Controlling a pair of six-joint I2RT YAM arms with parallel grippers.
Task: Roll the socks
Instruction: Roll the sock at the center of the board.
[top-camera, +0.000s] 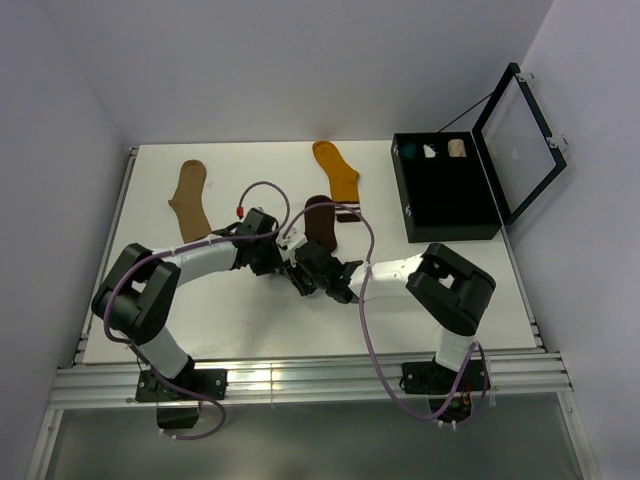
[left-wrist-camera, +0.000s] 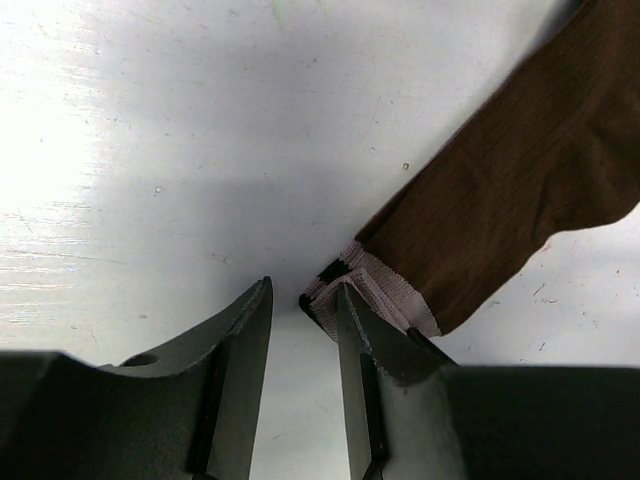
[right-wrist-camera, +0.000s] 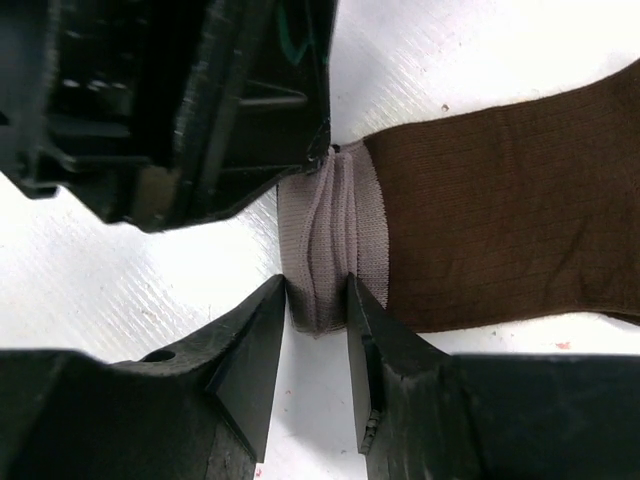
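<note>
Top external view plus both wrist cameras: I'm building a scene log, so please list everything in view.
tan sock: one, tan, table's far left.
mustard-orange sock: one, striped cuff, far middle.
dark brown sock: one, pale striped cuff, table middle, cuff toward the arms.
case: one, black, lid open, far right.
fabric bundles: three, teal, white, cream, at the case's far end.
table: one, white.
cables: two, purple, along the arms.
left fingers: two, black, open at one cuff corner.
right fingers: two, black, open at the other cuff corner.
</note>
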